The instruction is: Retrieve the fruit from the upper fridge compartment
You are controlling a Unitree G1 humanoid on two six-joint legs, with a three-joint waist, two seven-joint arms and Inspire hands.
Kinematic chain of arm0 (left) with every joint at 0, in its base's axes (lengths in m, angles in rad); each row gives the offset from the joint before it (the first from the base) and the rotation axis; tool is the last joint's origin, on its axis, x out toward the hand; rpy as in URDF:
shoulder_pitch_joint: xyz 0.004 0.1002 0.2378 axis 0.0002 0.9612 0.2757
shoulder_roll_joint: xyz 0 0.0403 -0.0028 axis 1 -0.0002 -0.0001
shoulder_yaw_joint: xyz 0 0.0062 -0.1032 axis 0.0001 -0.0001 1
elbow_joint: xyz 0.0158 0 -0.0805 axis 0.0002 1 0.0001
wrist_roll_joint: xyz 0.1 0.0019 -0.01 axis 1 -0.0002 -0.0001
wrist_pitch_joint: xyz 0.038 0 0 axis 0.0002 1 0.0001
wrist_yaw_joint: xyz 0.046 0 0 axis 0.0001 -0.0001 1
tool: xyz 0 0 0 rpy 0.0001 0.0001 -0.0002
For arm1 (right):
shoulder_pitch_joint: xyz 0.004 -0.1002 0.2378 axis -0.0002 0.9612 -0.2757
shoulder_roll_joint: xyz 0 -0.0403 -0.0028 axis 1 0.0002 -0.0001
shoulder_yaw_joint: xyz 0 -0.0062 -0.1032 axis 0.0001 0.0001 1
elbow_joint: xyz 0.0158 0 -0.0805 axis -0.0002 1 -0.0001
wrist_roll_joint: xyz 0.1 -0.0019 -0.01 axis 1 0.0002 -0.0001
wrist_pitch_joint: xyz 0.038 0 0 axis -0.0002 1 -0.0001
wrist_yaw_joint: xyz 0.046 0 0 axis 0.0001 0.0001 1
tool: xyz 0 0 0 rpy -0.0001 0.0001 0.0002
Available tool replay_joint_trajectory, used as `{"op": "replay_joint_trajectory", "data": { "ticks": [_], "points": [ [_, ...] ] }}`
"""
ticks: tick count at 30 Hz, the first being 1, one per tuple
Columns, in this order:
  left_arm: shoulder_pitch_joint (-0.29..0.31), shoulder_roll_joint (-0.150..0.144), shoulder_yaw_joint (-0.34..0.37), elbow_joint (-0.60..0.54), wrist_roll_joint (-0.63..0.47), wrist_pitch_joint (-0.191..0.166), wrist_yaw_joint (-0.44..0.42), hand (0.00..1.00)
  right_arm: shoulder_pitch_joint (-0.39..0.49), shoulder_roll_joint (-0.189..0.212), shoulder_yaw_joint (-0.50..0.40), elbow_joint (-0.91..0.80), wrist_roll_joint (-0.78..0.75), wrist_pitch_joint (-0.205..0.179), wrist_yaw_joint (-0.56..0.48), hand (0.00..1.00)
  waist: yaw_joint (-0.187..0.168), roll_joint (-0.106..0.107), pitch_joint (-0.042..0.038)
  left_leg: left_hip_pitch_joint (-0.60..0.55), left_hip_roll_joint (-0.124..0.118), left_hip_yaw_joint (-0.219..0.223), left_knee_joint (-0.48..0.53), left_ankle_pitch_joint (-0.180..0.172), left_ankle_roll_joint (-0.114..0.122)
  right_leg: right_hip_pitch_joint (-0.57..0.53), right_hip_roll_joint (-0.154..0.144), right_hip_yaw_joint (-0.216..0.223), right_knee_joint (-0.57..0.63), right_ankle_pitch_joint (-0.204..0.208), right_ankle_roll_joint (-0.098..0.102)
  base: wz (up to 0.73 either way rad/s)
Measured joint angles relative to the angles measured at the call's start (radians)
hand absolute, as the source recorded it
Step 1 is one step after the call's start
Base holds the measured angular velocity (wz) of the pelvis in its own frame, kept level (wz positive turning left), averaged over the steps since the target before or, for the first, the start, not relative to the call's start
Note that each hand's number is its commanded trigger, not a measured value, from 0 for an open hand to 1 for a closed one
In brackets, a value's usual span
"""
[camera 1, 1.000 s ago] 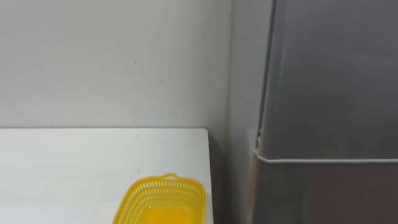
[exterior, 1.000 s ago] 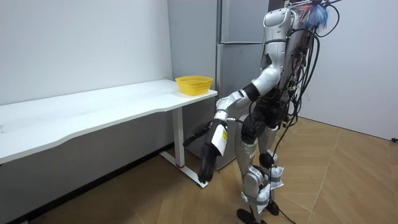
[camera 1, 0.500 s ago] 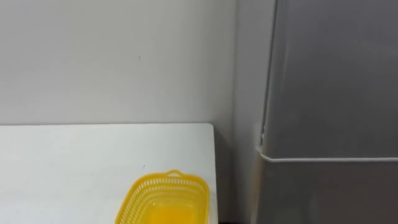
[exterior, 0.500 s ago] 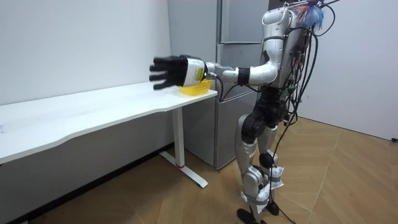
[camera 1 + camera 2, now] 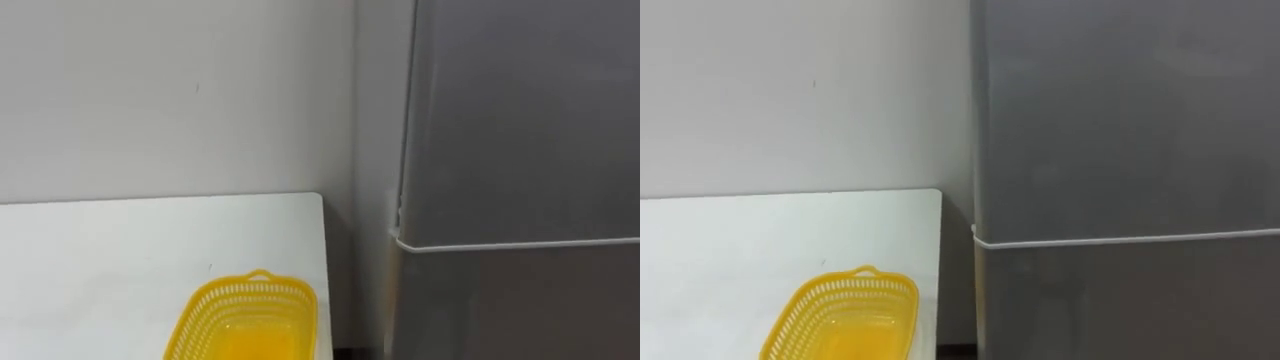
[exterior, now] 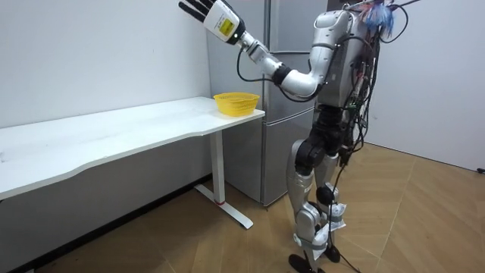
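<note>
In the left eye view, you are looking at the fridge [image 5: 520,300] filling the right half of the frame. Its upper door [image 5: 520,120] is sitting shut above a pale seam that is running across the right side at about two thirds of the way down. A white table [image 5: 120,250] is lying across the lower left, with its right edge ending just short of the fridge's side. A yellow basket [image 5: 245,320] is resting on the table near that edge, at the bottom of the frame, and it is cut off by the lower border. A plain pale wall [image 5: 170,90] is taking up the upper left.

In the right eye view, the same things are showing, with the fridge covering slightly more than the right half and the basket sitting lower left.

In the room view, the robot is standing at centre right, in front of the fridge and beside the table's end. It is holding its left arm up and out toward the upper left of the frame. The left hand [image 6: 203,9] is hanging at the top edge, well above the basket, with its fingers straight and spread, holding nothing and touching nothing. The upper door is closed behind the raised arm.
</note>
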Motion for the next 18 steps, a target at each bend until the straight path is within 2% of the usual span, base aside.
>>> {"op": "replay_joint_trajectory", "data": {
  "ticks": [4,5,9,13,16,18],
  "points": [
    [-0.021,0.021,-0.057,-0.012,-0.024,0.029,-0.134,0.00,0.000,-0.010,-0.005,0.002,0.001,0.001,0.011,0.00,-0.026,0.003,-0.0014,-0.002,0.000,0.002,0.001,0.000,0.000,-0.002,0.000,0.003,-0.001,0.001,0.000,-0.02],
    [-0.030,0.023,-0.074,-0.023,-0.054,0.045,-0.173,0.00,0.001,-0.013,-0.006,0.003,0.001,0.002,0.012,0.00,-0.029,0.005,-0.0025,-0.003,0.001,0.005,0.001,0.000,0.000,-0.007,0.001,0.009,0.001,0.001,-0.001,-0.11],
    [-0.059,0.023,-0.103,-0.064,-0.097,0.067,-0.275,0.00,-0.001,-0.016,-0.010,0.002,-0.019,0.002,0.027,0.00,-0.051,0.006,-0.0028,-0.005,0.003,0.016,0.000,0.000,0.000,-0.012,0.003,0.021,0.001,0.002,-0.002,-0.12],
    [-0.130,0.024,-0.146,-0.070,-0.144,0.076,-0.392,0.00,-0.010,-0.014,-0.009,0.011,-0.036,0.009,0.042,0.00,-0.067,0.006,-0.0027,-0.004,0.004,0.029,-0.001,0.000,0.000,-0.011,0.003,0.029,0.005,0.002,-0.002,-0.06],
    [-0.167,0.024,-0.173,-0.073,-0.180,0.096,-0.469,0.00,-0.014,-0.015,-0.009,0.012,-0.050,0.010,0.041,0.00,-0.085,0.004,-0.0014,-0.003,0.004,0.033,-0.001,0.000,0.000,-0.015,0.003,0.040,0.012,0.003,-0.002,-0.11],
    [-0.181,0.024,-0.193,-0.073,-0.202,0.105,-0.517,0.00,-0.015,-0.016,-0.009,0.016,-0.060,0.011,0.041,0.00,-0.085,0.002,-0.0006,0.001,0.005,0.046,-0.001,0.000,0.000,-0.016,0.003,0.049,0.015,0.003,-0.002,-0.16]
  ]
}}
